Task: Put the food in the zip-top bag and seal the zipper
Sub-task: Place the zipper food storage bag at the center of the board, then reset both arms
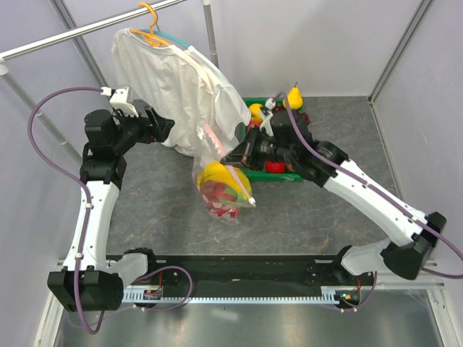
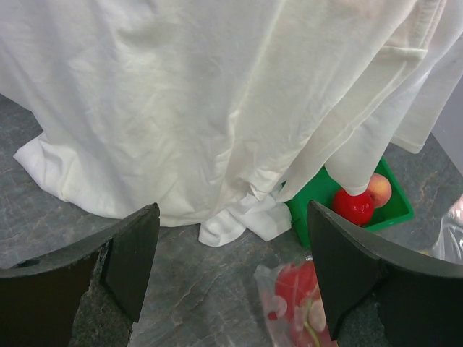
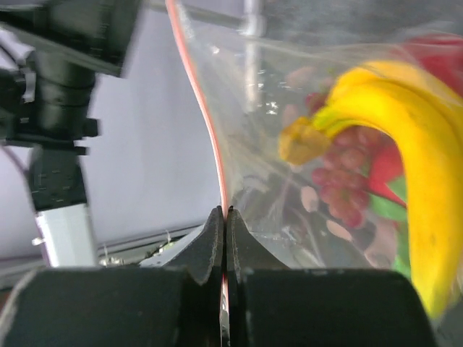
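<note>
The clear bag [image 1: 217,189] sits at the middle of the tabletop [image 1: 159,210], bulging with the yellow banana bunch [image 1: 221,176] above the pink-red dragon fruit [image 1: 221,200]. Its pink zipper [image 3: 210,137] runs up from the right end effector [image 3: 225,231], which is clenched on that strip. Whether the bag's bottom touches the tabletop is unclear. Just right and farther back lies a green tray [image 1: 289,178] with a red fruit [image 2: 353,206] and a peach [image 2: 379,189]. To the left, the left end effector [image 2: 233,224] is spread wide and empty, facing a hanging white shirt [image 1: 181,79].
</note>
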Controlling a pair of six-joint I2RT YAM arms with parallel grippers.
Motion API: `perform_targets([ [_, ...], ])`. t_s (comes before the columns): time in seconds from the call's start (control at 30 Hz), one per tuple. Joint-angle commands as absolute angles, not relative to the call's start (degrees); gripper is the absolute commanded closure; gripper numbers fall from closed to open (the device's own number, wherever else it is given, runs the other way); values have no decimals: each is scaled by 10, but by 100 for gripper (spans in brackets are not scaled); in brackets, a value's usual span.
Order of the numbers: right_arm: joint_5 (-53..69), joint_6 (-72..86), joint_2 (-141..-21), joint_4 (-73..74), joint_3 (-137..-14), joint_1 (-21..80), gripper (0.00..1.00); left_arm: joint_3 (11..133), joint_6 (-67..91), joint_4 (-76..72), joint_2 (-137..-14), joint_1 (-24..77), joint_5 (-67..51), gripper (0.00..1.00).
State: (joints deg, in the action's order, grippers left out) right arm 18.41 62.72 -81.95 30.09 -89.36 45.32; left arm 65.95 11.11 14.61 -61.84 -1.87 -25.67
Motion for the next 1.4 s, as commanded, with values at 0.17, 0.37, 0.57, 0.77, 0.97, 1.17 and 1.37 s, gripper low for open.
perform_targets([
  [0.17, 126, 744, -686, 242, -593, 428, 100, 661, 130, 112, -622, -19, -277, 12],
  [0.37, 90, 663, -609, 383, -537, 289, 100, 639, 125, 111, -606, -21, -291, 12],
  [0.57, 75, 592, -520, 498, -494, 193, 100, 633, 133, 105, -616, -20, -297, 12],
  [0.77, 4, 563, -490, 575, -453, 189, 100, 644, 145, 103, -637, -19, -310, 12],
  [0.97, -2, 492, -513, 593, -439, 149, 80, 643, 140, 106, -636, -19, -338, 6],
  [1.17, 89, 345, -555, 581, -540, 58, 18, 671, 83, 220, -625, -20, -393, 0],
  [1.37, 116, 181, -610, 599, -659, 12, 7, 733, -31, 440, -628, -20, -479, 0],
])
